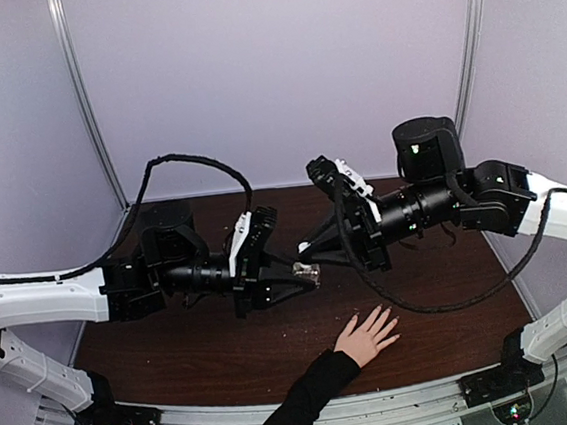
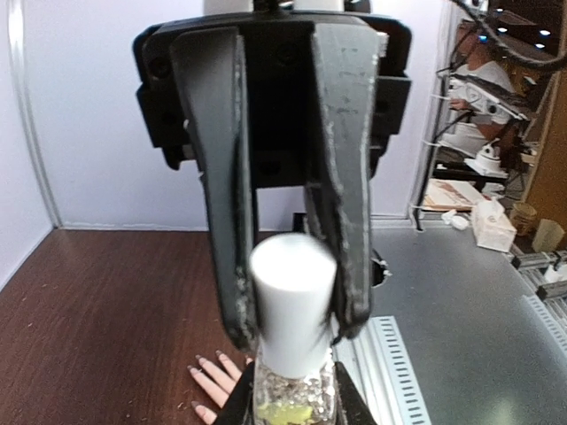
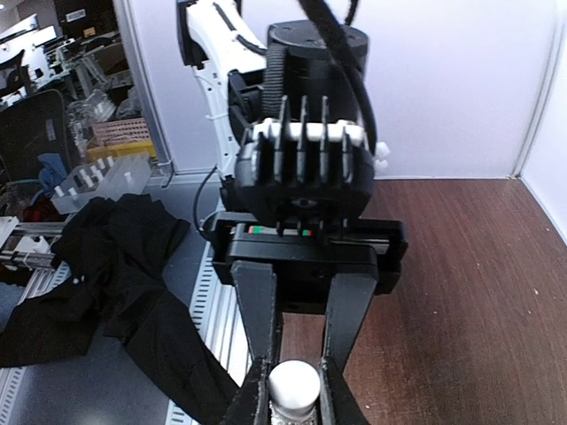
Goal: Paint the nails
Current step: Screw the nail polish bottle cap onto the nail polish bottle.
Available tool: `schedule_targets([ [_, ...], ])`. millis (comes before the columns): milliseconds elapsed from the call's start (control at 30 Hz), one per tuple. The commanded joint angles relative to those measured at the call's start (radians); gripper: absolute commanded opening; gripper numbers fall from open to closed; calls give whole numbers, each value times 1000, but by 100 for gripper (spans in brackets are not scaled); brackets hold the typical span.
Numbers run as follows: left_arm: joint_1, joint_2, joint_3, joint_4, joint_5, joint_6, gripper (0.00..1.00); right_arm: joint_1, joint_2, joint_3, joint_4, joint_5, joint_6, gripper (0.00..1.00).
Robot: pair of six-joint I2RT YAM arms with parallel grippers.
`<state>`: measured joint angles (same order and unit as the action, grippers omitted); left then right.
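Left tool [image 1: 305, 277]: clenched on the glass body of a small clear bottle [image 2: 292, 394], held above the counter [image 1: 177, 353] near its middle. The left wrist view shows glittery and yellowish contents through the glass.

Right tool [image 1: 308, 253]: reaches in from the opposite side and meets the left tool tip to tip. Its 2 fingers are closed against either side of the bottle's white cap [image 2: 292, 297]. The cap is seated on the bottle neck. In the right wrist view the cap's rounded end faces the camera, framed by the fingers.

Hand [image 1: 368, 336]: lies palm down on the dark brown counter, toward the near edge and right of centre. Its 5 fingers are spread and point away from the arm bases. A black sleeve [image 1: 300, 409] runs from the wrist back over the near rail.

Nails [image 2: 218, 355]: at the fingertips, resting on the counter, below and to the near right of the bottle, and well apart from both tools. In the left wrist view the tips look slightly darker than the skin. Their colour cannot be told in the top view.

Neither tool touches the hand.
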<state>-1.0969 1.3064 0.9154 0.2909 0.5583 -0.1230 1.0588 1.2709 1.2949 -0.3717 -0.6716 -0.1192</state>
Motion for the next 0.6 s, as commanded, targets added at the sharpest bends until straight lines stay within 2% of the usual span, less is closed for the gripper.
schedule_targets([
  [0,13,-41,21,125,-340,10,0,15,51,-40,-33,119,50,0],
  [367,12,2,51,149,-690,36,0,15,120,-59,87,417,205,0],
  [567,13,45,88,144,-766,28,0,17,157,-51,100,498,247,1],
])
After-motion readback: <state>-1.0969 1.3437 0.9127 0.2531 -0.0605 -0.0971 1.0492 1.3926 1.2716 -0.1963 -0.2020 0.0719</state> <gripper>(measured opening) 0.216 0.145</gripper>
